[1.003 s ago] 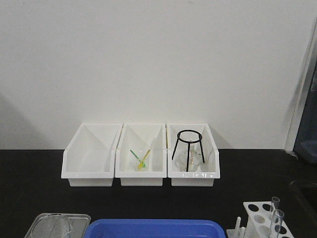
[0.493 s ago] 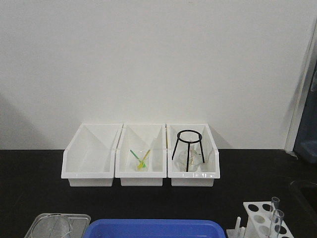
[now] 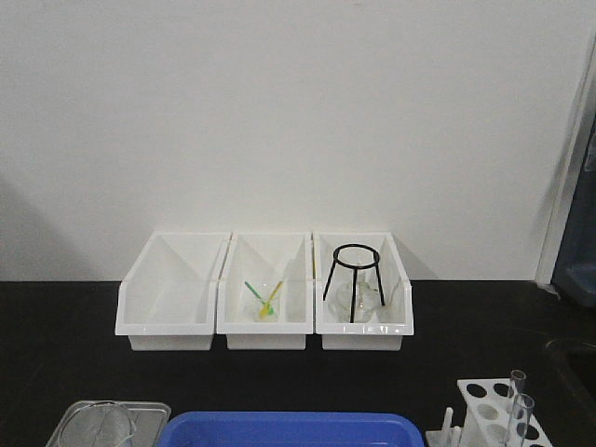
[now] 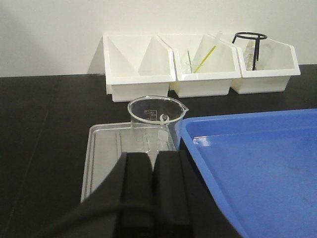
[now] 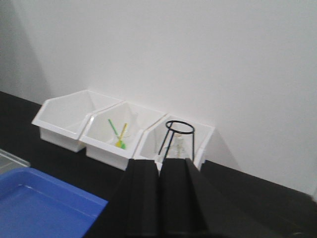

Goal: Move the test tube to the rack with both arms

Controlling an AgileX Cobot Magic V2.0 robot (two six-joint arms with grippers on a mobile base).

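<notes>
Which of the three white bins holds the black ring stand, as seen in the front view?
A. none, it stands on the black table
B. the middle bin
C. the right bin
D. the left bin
C: the black ring stand sits inside the right bin, while the middle bin holds green and yellow sticks and the left bin shows nothing inside.

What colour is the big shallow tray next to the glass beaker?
Blue: the shallow plastic tray shows best in the left wrist view.
</notes>
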